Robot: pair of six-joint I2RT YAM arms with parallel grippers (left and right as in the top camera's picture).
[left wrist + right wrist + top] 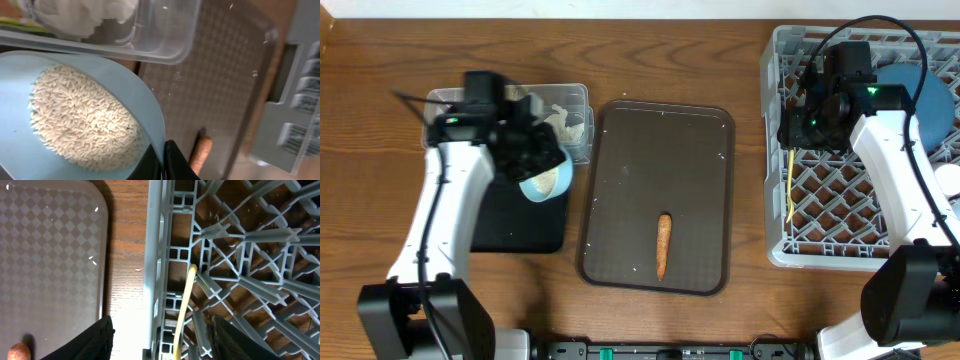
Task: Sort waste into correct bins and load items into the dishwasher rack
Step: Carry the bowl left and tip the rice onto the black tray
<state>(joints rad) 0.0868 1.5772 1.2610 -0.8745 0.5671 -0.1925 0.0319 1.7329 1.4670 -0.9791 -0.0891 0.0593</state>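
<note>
Left tool [163,161], clamped on the light blue cup [546,181] of rice [85,120], hangs over the black tray [520,228]; right tool [162,340] gapes empty.

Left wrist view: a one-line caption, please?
Left gripper pinches the rim of a light blue cup holding white rice, near the clear tub.
</note>
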